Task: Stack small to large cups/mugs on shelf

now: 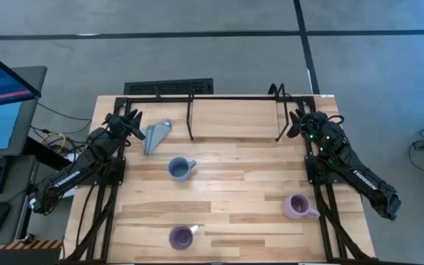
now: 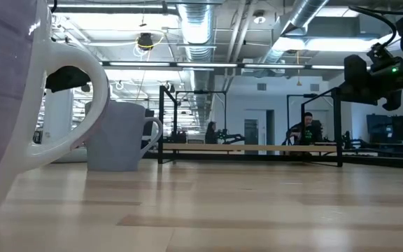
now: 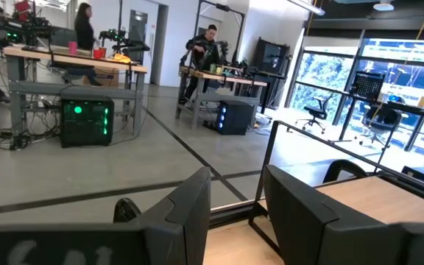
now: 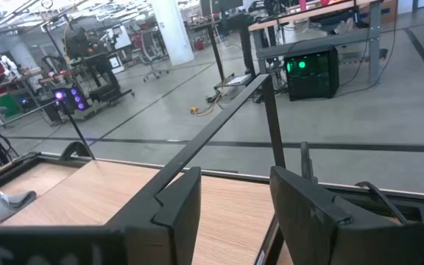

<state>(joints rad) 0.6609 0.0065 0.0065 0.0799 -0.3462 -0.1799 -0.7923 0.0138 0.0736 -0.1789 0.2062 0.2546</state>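
Note:
Three mugs stand upright on the wooden table. The blue-grey mug (image 1: 178, 168) is at middle left and also shows in the low view (image 2: 119, 137). The pale lilac mug (image 1: 297, 206) is at the right. The purple mug with a white handle (image 1: 182, 236) is by the near edge, very close in the low view (image 2: 9, 105). The black tube shelf (image 1: 219, 98) stands on thin legs along the far edge. My left gripper (image 1: 133, 122) hovers open and empty near the shelf's left end. My right gripper (image 1: 294, 122) hovers open and empty near its right end.
A grey folded wedge (image 1: 156, 135) lies beside my left gripper, to the left of the shelf. The shelf's tubes pass close ahead of both grippers, as the left wrist view (image 3: 322, 151) and the right wrist view (image 4: 212, 131) show. Bare board lies between the mugs. People are at desks in the room behind.

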